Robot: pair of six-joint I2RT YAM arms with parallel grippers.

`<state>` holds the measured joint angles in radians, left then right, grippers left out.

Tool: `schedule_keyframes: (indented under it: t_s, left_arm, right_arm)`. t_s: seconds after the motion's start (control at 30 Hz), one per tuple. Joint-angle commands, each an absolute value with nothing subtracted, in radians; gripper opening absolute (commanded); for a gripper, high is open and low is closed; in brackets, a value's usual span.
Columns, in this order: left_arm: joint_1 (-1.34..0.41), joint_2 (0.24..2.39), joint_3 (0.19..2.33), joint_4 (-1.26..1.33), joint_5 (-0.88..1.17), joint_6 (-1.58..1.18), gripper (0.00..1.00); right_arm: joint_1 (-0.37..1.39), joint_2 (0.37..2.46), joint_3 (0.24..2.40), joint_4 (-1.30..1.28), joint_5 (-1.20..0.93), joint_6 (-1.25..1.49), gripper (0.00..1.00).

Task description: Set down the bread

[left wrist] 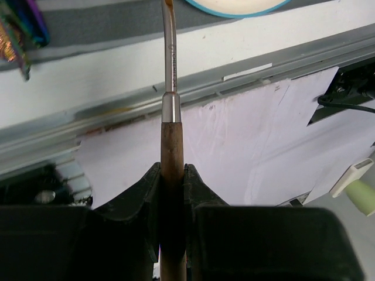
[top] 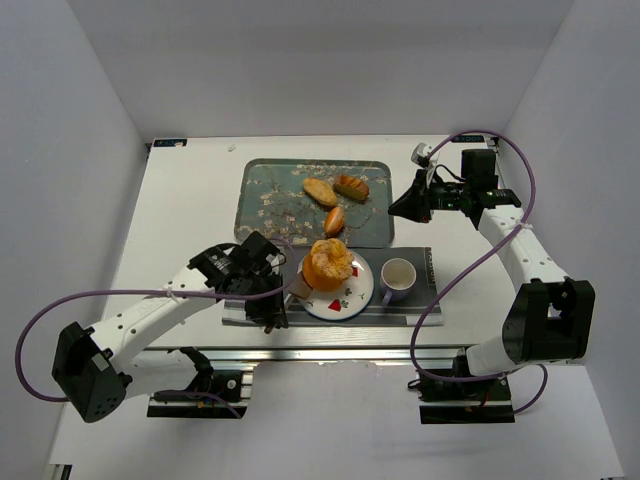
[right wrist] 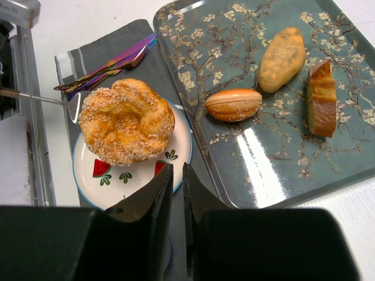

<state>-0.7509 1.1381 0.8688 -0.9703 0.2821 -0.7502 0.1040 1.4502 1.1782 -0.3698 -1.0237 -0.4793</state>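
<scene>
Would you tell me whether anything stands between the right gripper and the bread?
Nothing visible does: the right gripper has an open line to the bread. The left gripper's spatula sits at its far side.

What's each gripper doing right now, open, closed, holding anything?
Left gripper: closed on the wooden handle of the spatula.
Right gripper: closed to a thin gap, holding nothing.

Bread (right wrist: pixel 126 121): large round golden bun, seeded crusty top, tipped to the right over watermelon-print plate (right wrist: pixel 136 177).
</scene>
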Motion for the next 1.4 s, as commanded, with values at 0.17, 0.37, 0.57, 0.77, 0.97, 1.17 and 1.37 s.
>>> schedule_keyframes:
  t_s: [0.17,0.37,0.57,0.77,0.97,1.17,1.37]
  left_arm:
    - [-0.761,1.155,1.006,-1.261,0.302,-0.744,0.0]
    - [-0.761,1.075,0.983,-1.379,0.334,-0.778,0.0]
    - [-0.761,0.907,1.003,-1.413,0.247,-0.983,0.0]
    - [-0.762,0.769,1.1,-1.31,0.019,-1.195,0.0]
    - [-0.726,0.96,1.101,-1.099,-0.236,-1.071,0.0]
    - [-0.133,1.095,1.029,-0.738,0.121,-0.666,0.0]
    - [0.195,1.298,0.971,-0.572,0.406,-0.365,0.0]
  right_arm:
    - [0.097,1.424,1.183,-0.359,-1.052,-0.483,0.18]
    - [0.097,1.425,1.183,-0.35,-1.057,-0.479,0.18]
    - [0.097,1.424,1.18,-0.35,-1.06,-0.477,0.18]
    - [0.095,1.425,1.17,-0.348,-1.069,-0.476,0.18]
    - [0.097,1.433,1.187,-0.353,-1.081,-0.463,0.18]
    - [0.097,1.425,1.201,-0.391,-1.095,-0.495,0.18]
    - [0.095,1.425,1.204,-0.393,-1.106,-0.491,0.18]
